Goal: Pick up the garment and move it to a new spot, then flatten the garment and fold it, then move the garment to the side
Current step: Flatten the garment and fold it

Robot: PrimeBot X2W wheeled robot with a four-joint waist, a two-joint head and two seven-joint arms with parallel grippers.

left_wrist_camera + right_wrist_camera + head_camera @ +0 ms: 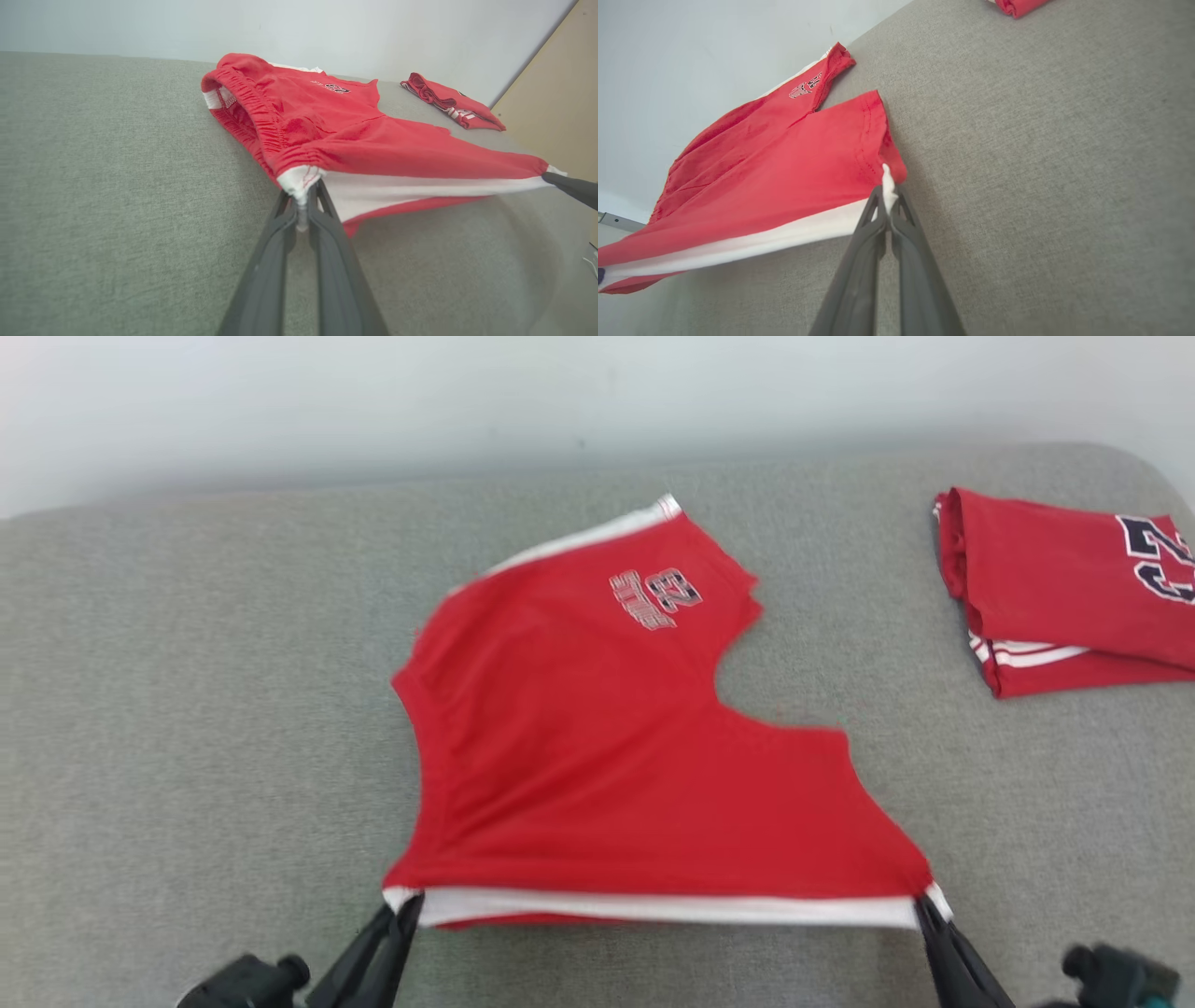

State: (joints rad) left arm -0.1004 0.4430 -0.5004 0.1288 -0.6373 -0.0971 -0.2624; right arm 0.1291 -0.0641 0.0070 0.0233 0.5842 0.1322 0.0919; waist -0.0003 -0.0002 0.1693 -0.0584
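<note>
Nearest the robot: left gripper [403, 901], dark fingers pinched narrow on the white waistband corner; right gripper [926, 896], likewise clamped on the white hem corner. Between them: red fabric basketball shorts with white side stripe [597, 747], near edge pulled taut and raised slightly off the grey woven cushion surface [187, 709]. Beyond: remainder of the shorts lying spread, legs apart, number print on the far leg. Far right: folded red garment [1055, 588], well apart. Status, judged: relocating and flattening largely done; folding and moving aside outstanding.
</note>
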